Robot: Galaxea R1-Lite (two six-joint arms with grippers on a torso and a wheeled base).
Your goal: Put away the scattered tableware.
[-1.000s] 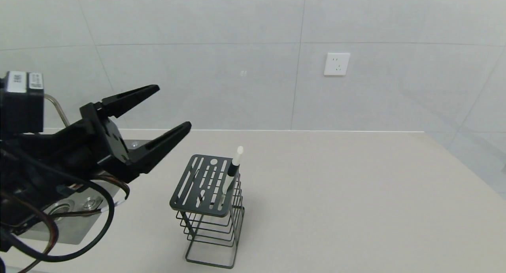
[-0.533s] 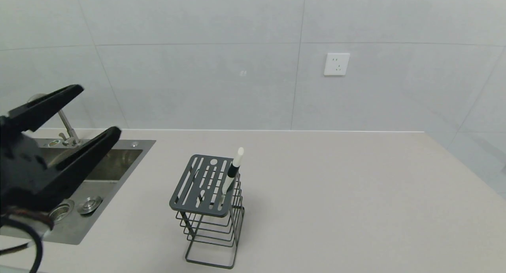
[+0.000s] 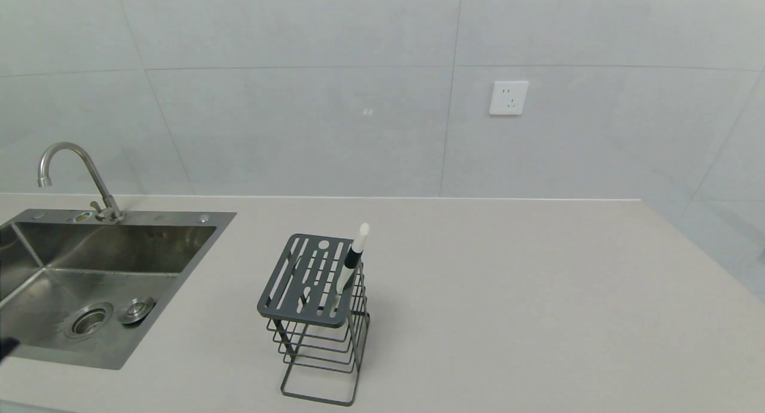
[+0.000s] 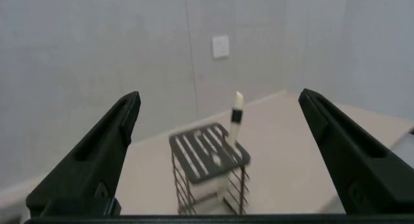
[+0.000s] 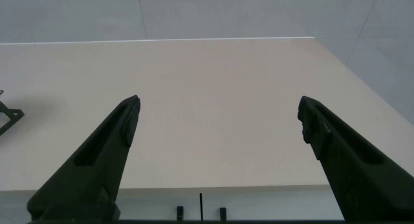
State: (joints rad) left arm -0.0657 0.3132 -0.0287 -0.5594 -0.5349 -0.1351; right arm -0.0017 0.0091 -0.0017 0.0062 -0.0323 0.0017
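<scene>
A dark wire rack (image 3: 315,317) with a slotted top plate stands on the beige counter (image 3: 508,293). One utensil with a black and white handle (image 3: 354,251) stands upright in a slot at the rack's right side. In the left wrist view my left gripper (image 4: 220,114) is open and empty, pulled back from the rack (image 4: 208,166) and the handle (image 4: 237,111), which show between its fingers. My right gripper (image 5: 220,120) is open and empty over bare counter (image 5: 213,120) near its front edge.
A steel sink (image 3: 89,281) with a curved faucet (image 3: 72,174) is set into the counter at the left. A tiled wall with a white socket (image 3: 508,97) runs behind. The counter ends at the right around (image 3: 705,251).
My left gripper, open in front of the sink a second ago, has drawn back to the left and out of the head view, uncovering the sink and faucet. The rack and utensil have not moved.
</scene>
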